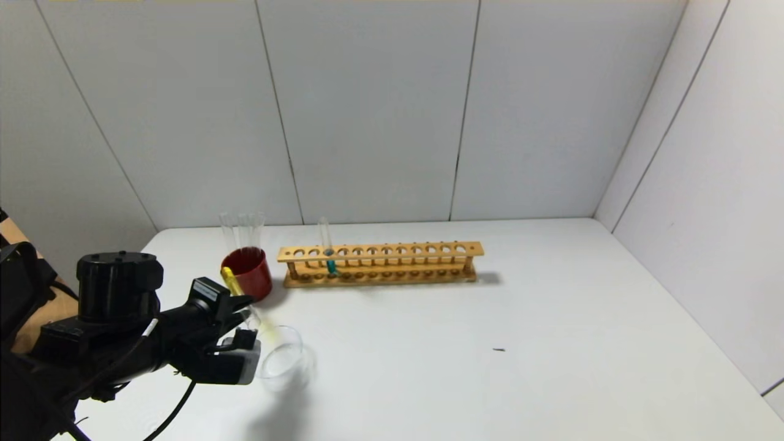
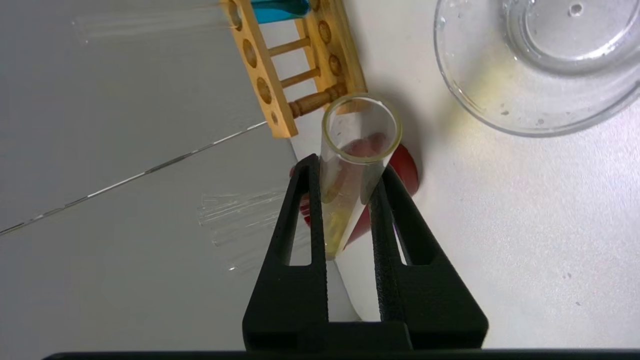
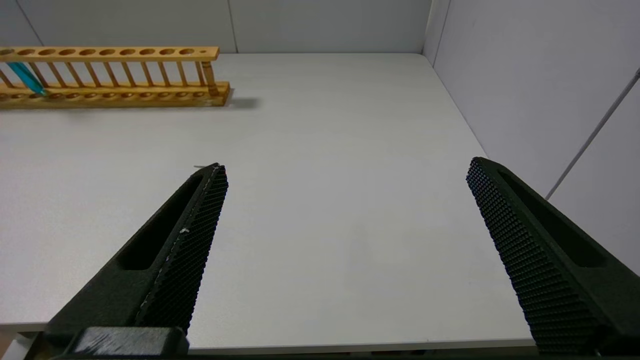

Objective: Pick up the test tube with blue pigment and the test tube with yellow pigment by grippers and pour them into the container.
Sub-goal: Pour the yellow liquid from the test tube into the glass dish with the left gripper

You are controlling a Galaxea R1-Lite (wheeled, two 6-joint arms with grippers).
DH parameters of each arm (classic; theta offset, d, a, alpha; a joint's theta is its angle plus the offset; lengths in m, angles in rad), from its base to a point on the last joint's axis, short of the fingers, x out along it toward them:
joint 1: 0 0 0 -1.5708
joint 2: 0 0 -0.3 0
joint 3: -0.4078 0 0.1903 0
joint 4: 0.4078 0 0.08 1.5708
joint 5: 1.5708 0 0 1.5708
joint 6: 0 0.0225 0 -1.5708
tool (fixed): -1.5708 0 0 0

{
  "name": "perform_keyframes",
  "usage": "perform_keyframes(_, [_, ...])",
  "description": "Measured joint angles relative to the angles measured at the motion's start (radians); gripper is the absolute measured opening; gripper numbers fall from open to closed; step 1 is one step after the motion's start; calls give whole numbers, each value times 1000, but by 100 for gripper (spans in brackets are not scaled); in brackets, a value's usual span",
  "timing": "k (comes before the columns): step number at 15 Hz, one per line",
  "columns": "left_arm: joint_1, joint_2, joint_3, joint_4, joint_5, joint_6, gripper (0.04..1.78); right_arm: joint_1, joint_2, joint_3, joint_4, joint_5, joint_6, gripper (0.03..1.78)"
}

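My left gripper (image 1: pixel 245 317) is shut on the test tube with yellow pigment (image 1: pixel 231 282), which is tilted with its yellow end up and its open mouth down beside the container (image 1: pixel 283 361), a clear glass dish. In the left wrist view the tube (image 2: pixel 357 150) sits between the black fingers (image 2: pixel 306 200), yellow streaking its inside, and the container (image 2: pixel 475 100) has a faint yellow tint at its wall. The test tube with blue pigment (image 1: pixel 329 256) stands in the wooden rack (image 1: pixel 380 263). My right gripper (image 3: pixel 345 167) hangs open over bare table, out of the head view.
A dark red cup (image 1: pixel 248 274) holding clear tubes (image 1: pixel 244 228) stands just behind the left gripper, next to the rack's left end. White walls close in the table at the back and the right. A small dark speck (image 1: pixel 499 350) lies mid-table.
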Motion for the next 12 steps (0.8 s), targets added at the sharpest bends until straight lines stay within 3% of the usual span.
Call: perform_keyframes(12, [33, 3, -67, 88, -19, 219, 31, 0, 0, 0, 0, 0, 0, 175])
